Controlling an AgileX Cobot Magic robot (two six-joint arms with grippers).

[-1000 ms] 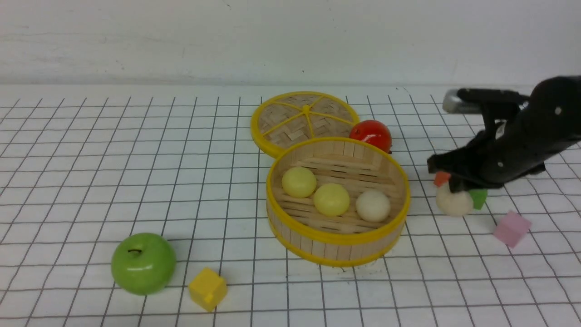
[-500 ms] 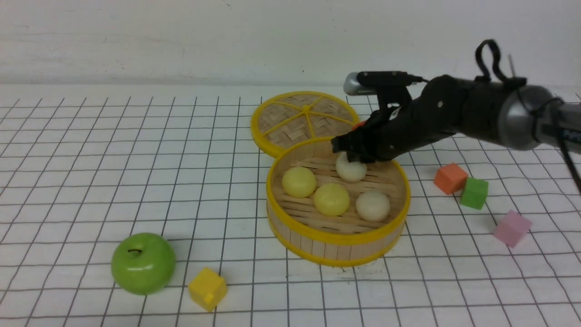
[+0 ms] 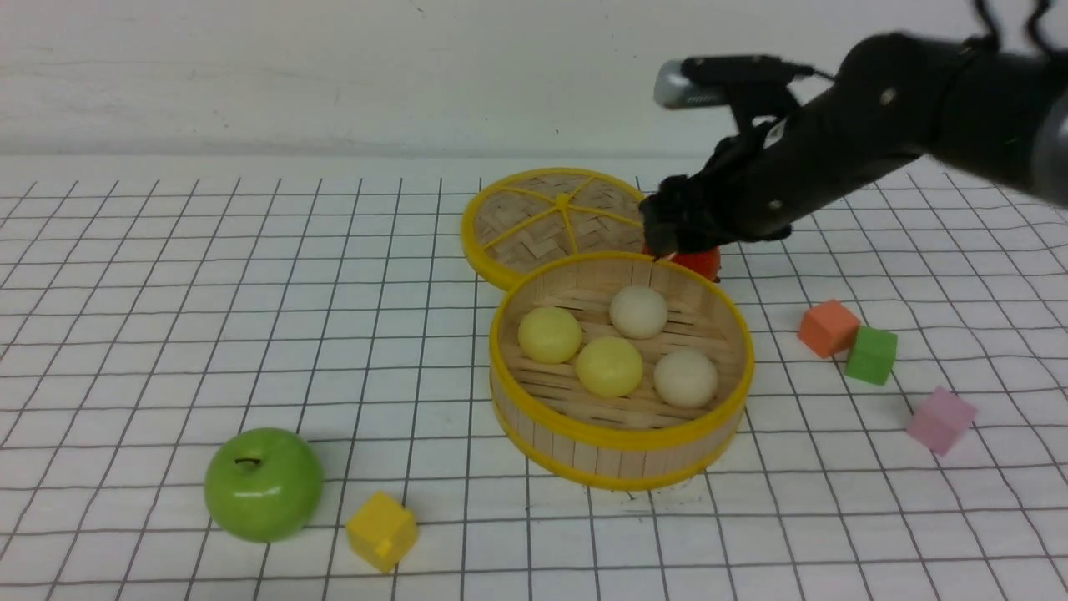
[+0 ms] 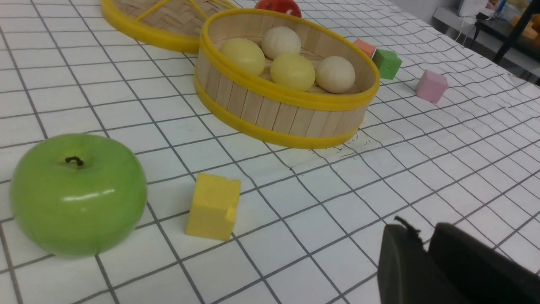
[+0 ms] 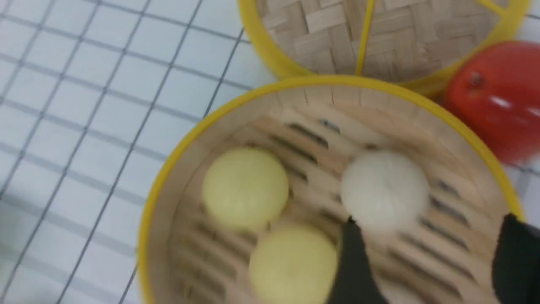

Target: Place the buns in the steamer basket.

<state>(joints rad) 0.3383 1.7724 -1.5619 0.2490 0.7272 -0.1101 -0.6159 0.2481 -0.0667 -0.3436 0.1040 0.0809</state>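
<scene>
Front view: four buns (image 3: 638, 311) inside one steamer basket (image 3: 622, 441).

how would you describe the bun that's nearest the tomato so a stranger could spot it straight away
Find the round bamboo steamer basket with yellow rims, mid-table. Four buns sit inside; take the beige-white bun at the back, closest to the red tomato. The other white one lies nearer the front, and the remaining two are pale yellow.

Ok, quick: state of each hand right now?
Left hand: holds nothing; open or shut cannot be told.
Right hand: open, empty, above the steamer basket.
</scene>
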